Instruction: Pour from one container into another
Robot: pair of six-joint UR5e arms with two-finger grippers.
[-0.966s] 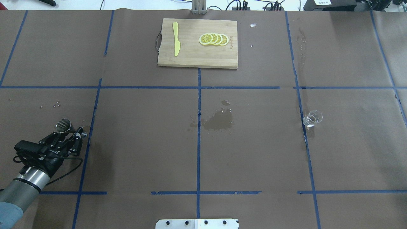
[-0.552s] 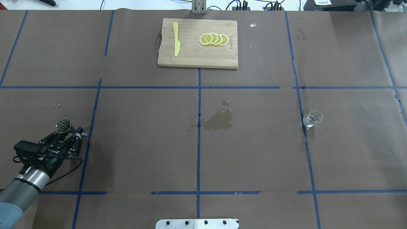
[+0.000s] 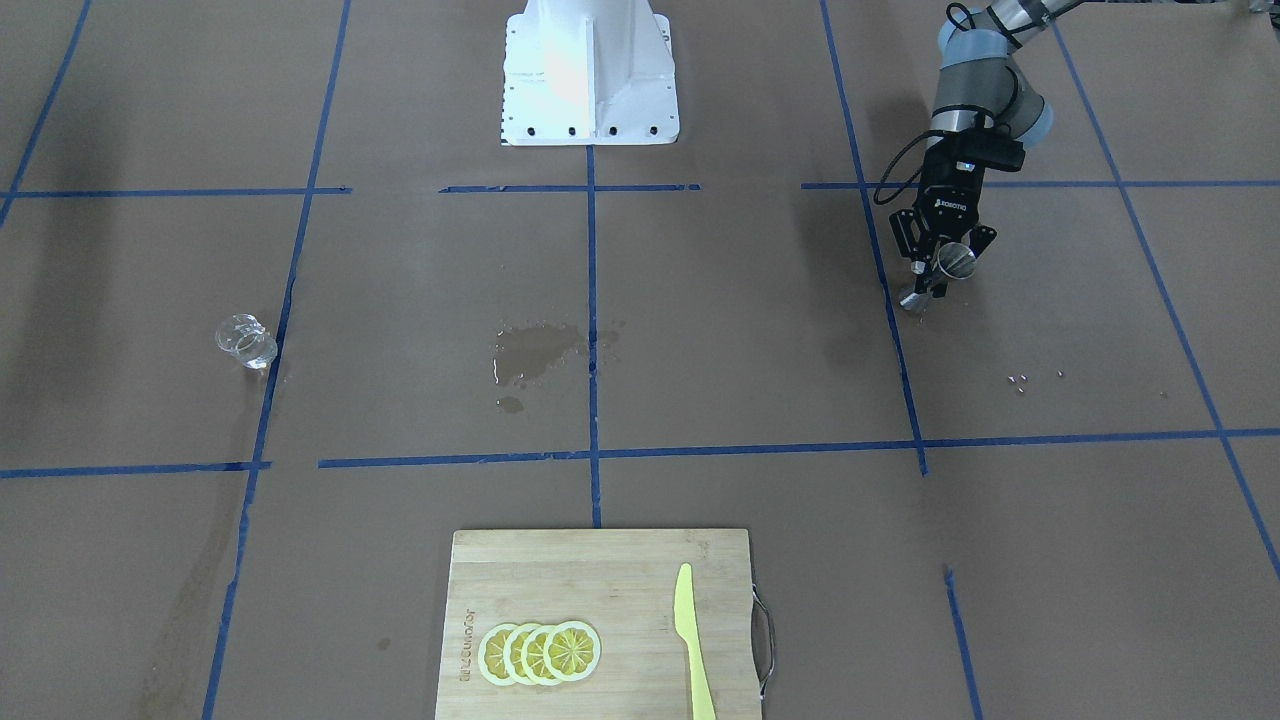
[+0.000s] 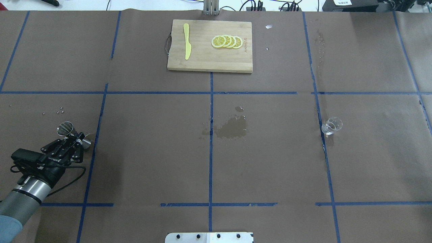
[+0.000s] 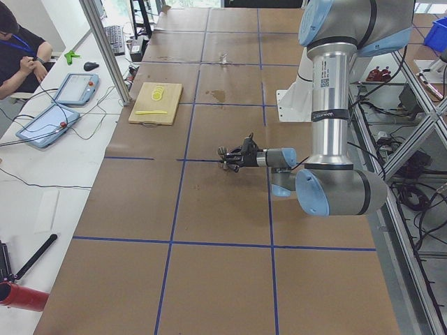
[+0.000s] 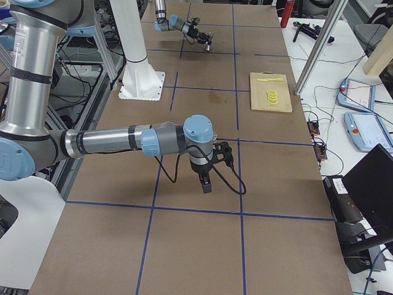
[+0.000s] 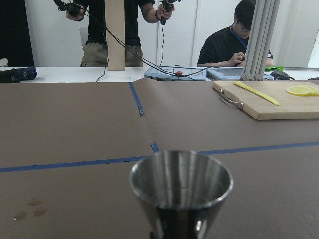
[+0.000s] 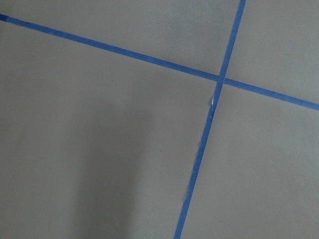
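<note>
A steel jigger (image 4: 65, 128) is tilted in my left gripper (image 4: 77, 138), which is shut on its narrow waist near the table's left edge. The front-facing view shows the same gripper (image 3: 940, 270) holding the jigger (image 3: 958, 260) just above the paper. In the left wrist view the jigger's open mouth (image 7: 181, 186) fills the lower middle. A small clear glass beaker (image 4: 332, 125) stands far off on the right side, also seen as the beaker (image 3: 245, 340). My right gripper (image 6: 206, 184) shows only in the exterior right view, pointing down at the table; I cannot tell its state.
A wooden cutting board (image 4: 209, 59) at the far middle carries lemon slices (image 4: 226, 42) and a yellow plastic knife (image 4: 186, 41). A wet stain (image 4: 232, 128) darkens the paper at the centre. Small water drops lie beyond the jigger. The robot base (image 3: 588, 70) stands at the near edge.
My left gripper has closed on the jigger and risen slightly. The beaker has not moved.
</note>
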